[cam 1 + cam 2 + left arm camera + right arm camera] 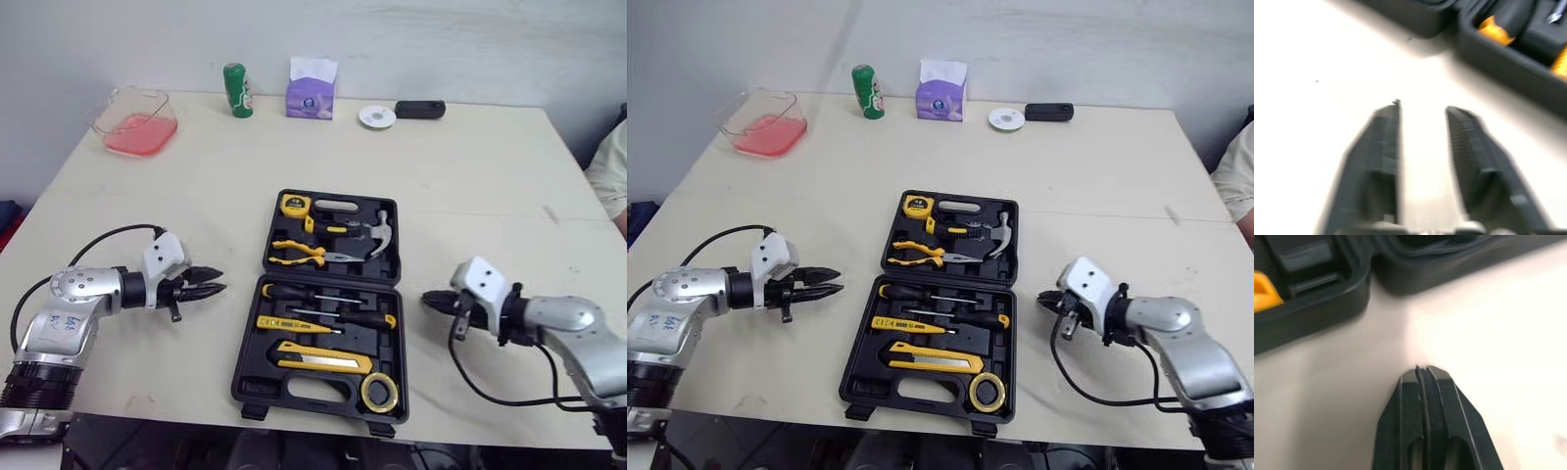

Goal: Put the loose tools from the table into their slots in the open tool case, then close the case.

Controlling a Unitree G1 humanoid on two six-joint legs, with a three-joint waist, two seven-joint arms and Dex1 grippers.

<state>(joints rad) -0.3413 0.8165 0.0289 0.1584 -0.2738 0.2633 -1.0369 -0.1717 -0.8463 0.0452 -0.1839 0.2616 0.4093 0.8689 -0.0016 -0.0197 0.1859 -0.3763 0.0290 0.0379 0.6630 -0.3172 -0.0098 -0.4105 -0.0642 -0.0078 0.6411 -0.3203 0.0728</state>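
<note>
The black tool case [253, 377] lies open in the middle of the table. In its far half sit a yellow tape measure [293, 205], yellow pliers [297, 254] and a hammer [379, 235]. Its near half holds screwdrivers [328, 305], a yellow utility knife [323, 356] and a roll of tape [379, 392]. My left gripper [217, 279] hovers open just left of the case, its fingers [1381, 161] pointing at the case wall [1508, 68]. Right of the case, my right gripper [427, 299] is shut with nothing in it, its tip [1421, 374] near the case edge [1312, 308].
Along the far edge stand a clear tub [135, 121] of pink stuff, a green can [237, 90], a purple tissue box [312, 88], a white disc [377, 117] and a black device [420, 109]. A person's sleeve [609, 171] shows at the right edge.
</note>
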